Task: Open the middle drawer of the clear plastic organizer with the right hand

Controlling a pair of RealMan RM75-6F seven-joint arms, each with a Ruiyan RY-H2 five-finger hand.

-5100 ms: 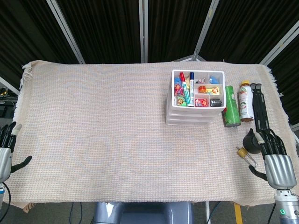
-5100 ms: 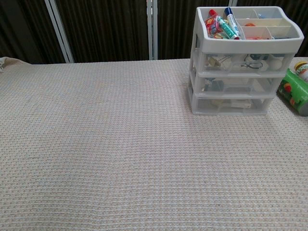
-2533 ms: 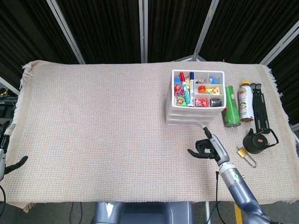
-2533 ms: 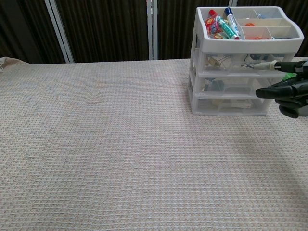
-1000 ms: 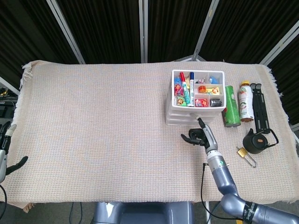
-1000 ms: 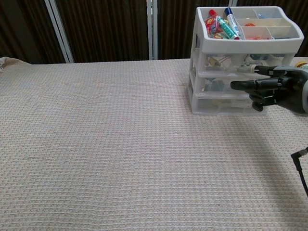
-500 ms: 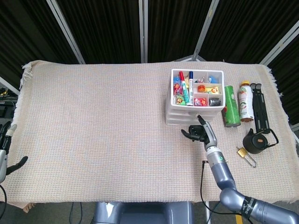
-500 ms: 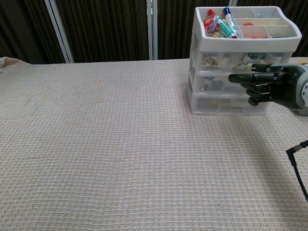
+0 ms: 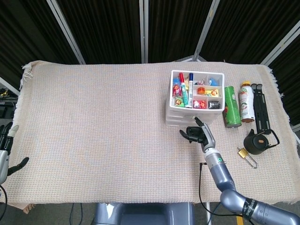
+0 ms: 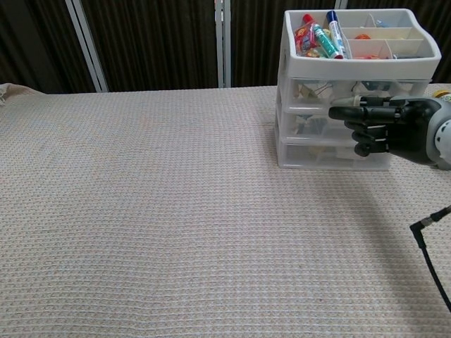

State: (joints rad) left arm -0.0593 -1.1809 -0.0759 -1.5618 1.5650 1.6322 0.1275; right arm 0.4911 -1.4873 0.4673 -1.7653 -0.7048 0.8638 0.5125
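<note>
The clear plastic organizer (image 9: pixel 193 104) (image 10: pixel 352 91) stands at the back right, with pens and small items in its top tray. All its drawers look pushed in. My right hand (image 9: pixel 197 134) (image 10: pixel 384 128) is right at its front, level with the middle drawer (image 10: pixel 310 124). The fingers are curled in, apart from one stretched leftward across the drawer front. They cover the handle, so a hold on it does not show. My left hand (image 9: pixel 5 153) hangs off the table's left edge, fingers apart and holding nothing.
Right of the organizer stand a green can (image 9: pixel 230 111) and a bottle (image 9: pixel 245 108), with a black folded stand (image 9: pixel 259 110) beyond them. A black kettle and a padlock (image 9: pixel 247 157) lie near the right edge. A woven cloth (image 9: pixel 93 117) covers the table.
My right hand came in from the right edge to the organizer's front. In the last half second it shifted slightly left, and the organizer turned and slid a little to the left.
</note>
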